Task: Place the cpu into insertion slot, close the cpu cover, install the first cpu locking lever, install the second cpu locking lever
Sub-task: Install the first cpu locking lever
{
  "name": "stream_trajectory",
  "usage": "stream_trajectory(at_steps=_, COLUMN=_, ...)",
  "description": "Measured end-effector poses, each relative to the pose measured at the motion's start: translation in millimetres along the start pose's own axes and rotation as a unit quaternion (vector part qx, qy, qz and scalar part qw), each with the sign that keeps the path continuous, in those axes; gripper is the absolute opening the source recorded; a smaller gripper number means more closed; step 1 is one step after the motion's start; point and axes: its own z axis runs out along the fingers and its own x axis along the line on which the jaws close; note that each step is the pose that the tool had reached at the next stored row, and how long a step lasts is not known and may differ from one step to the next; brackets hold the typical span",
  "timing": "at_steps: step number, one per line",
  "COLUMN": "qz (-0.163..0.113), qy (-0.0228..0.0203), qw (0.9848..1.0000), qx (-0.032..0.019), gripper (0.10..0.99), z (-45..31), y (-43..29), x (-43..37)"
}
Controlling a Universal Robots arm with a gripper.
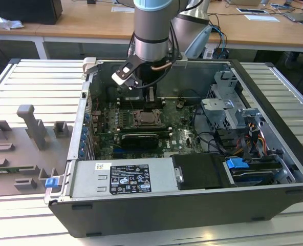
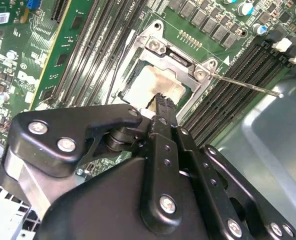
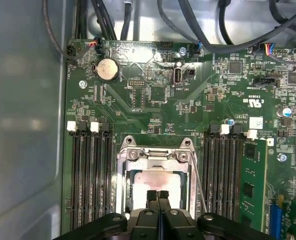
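cpu [image 3: 157, 181] sits in the socket [image 3: 119, 190] inside the open pc case [image 1: 167, 218], metal cover [image 3: 155, 156] down around it, gripper [image 3: 158, 196] jaws pinched shut right above the chip, nothing in them
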Motion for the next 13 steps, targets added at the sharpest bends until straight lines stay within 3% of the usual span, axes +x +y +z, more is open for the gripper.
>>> stream_trajectory(at_steps=3, qz=0.0, qy=0.0, qw=1.0, qx=0.0, gripper=0.106, z=-8.3, y=0.2, x=0.0)
stream_trajectory(at_steps=4, qz=0.0, qy=0.0, qw=1.0, qx=0.0, gripper=0.106, z=-17.1, y=0.4, x=0.0)
stream_trajectory(at_steps=9, qz=0.0, qy=-0.0003, qw=1.0, qx=-0.0001, gripper=0.106, z=-37.5, y=0.8, x=0.0)
stream_trajectory(at_steps=13, qz=-0.031, qy=-0.0004, qw=0.9995, qx=-0.0007, gripper=0.106, z=-39.0, y=0.8, x=0.0)
